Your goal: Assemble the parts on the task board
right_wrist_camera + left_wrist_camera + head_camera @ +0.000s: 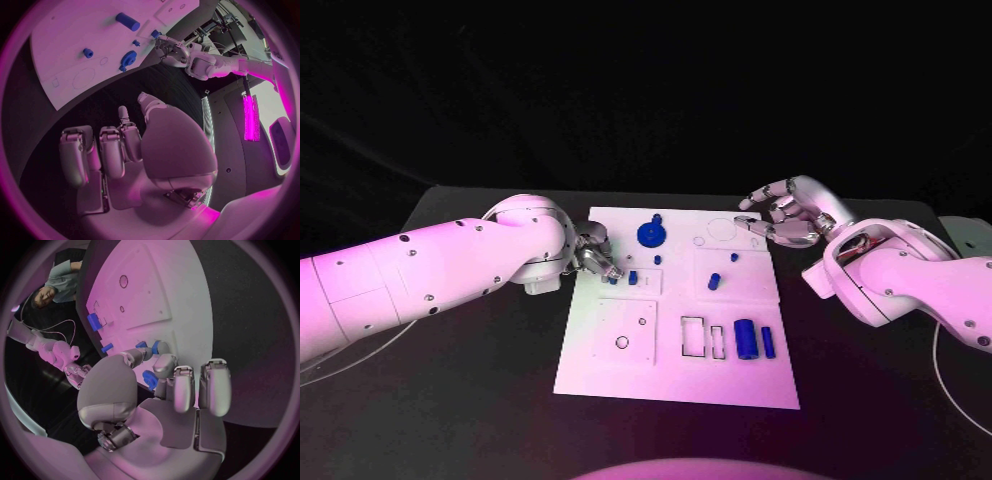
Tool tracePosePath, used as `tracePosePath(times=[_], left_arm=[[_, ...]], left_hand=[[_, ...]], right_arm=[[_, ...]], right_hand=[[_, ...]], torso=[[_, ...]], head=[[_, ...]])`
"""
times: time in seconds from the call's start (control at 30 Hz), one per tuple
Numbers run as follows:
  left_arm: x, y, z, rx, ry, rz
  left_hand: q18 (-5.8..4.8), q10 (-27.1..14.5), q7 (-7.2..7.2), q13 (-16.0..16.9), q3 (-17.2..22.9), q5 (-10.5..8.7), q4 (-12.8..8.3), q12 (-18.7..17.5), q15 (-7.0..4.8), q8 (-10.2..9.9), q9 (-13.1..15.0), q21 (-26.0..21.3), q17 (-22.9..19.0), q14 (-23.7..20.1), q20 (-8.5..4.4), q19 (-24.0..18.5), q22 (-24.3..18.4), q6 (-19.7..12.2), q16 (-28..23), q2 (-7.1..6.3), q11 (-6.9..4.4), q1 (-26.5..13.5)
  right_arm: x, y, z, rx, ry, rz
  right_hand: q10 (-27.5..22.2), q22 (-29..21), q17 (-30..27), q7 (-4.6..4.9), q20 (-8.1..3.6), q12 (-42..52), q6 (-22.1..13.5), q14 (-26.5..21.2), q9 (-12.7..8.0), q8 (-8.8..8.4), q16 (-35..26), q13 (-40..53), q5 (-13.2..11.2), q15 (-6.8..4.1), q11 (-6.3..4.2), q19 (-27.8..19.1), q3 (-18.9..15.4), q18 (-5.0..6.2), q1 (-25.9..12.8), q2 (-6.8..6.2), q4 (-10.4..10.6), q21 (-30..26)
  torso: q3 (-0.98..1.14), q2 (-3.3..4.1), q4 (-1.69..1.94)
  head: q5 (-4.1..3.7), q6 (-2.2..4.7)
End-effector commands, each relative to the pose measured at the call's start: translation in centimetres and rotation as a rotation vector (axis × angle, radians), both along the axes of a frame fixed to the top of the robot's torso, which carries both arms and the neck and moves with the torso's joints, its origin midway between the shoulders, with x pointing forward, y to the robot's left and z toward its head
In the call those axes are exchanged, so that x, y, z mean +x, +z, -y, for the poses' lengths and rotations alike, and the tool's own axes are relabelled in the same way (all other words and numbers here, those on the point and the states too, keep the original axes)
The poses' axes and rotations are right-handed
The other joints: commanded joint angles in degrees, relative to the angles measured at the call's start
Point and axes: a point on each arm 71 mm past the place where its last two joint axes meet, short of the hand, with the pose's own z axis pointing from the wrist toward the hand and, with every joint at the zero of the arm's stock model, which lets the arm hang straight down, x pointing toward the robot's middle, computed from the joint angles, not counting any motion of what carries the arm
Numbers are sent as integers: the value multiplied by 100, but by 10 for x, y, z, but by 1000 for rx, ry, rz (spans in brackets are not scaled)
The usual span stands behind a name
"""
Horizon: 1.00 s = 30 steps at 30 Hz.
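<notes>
Parts (pixel 746 340) lie on the task board (pixel 678 385) (table (pixel 459 420) beneath).

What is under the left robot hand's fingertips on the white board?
Left robot hand sits over small blue parts on the flat white task board; fingers hide whether it grips one.

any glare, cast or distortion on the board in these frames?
Head view: magenta cast on both arms, pinkish tint on the task board, background black. Left wrist view: fisheye bends the board edge, left hand blocks the part at its fingertips. Right wrist view: bright magenta light strip glares.
</notes>
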Motion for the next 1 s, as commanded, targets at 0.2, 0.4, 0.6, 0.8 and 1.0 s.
tracePosePath(times=[0.2, 0.4, 0.6, 0.8, 1.0], left_arm=[[0, -2, 1, 0, -6, -9], [0, -2, 0, 1, -3, -5], [0, -1, -1, -4, 1, 1], [1, 3, -2, -39, 24, 26], [1, 7, -6, -94, 65, 57]], left_hand=[[-63, -9, 7, 16, -194, -31, 107, 8, -42, -16, 8, 13, 1508, 607, -46, 142, 391, 5, 21, 20, -49, -73], [-64, -9, 7, 20, -307, -34, 165, 12, -42, -22, 9, 15, 1508, 607, -47, 145, 397, 12, 21, 19, -49, -82], [-64, -7, 7, 28, -420, -33, 224, 19, -41, -30, 10, 14, 1508, 607, -46, 146, 398, 18, 21, 2, -49, -91], [-59, -25, 15, 8, -779, -33, 454, 0, -39, -58, 9, -3, 1508, 607, -45, 138, 377, 28, 21, -34, -42, -133], [-52, -77, 40, -60, -1192, -71, 660, -59, -23, -96, 12, -27, 1508, 607, -38, 126, 344, -6, 21, -21, -20, -266]], right_arm=[[-1, 0, -1, 0, 8, 8], [-1, 1, 0, 0, 8, 8], [-1, 0, 0, 0, 8, 9], [0, 0, 0, 1, 8, 9], [0, 0, 0, 2, 7, 9]], right_hand=[[-28, 1315, 1313, -21, -24, -18, 27, 555, 6, 23, -23, 703, 35, -35, -17, 449, 29, -9, -64, -2, 4, -36], [-28, 1315, 1313, -21, -24, -18, 27, 555, 6, 23, -23, 703, 35, -35, -17, 449, 29, -9, -64, -2, 4, -36], [-28, 1315, 1313, -21, -24, -18, 27, 555, 6, 23, -23, 703, 35, -35, -17, 449, 29, -9, -64, -2, 4, -36], [-33, 1309, 1306, -20, -25, -24, 23, 553, 6, 23, -27, 698, 29, -34, -17, 444, 28, -7, -78, -3, 8, -44], [-33, 1309, 1306, -20, -25, -24, 23, 553, 6, 23, -27, 698, 29, -34, -17, 444, 28, -7, -78, -3, 8, -44]], torso=[[-3, 1, -2], [-8, 2, 1], [-11, 7, -1], [-9, 1, 3], [-6, -3, 5]], head=[[-13, 6], [-24, 5], [-32, 11], [-42, 16], [-54, 16]])
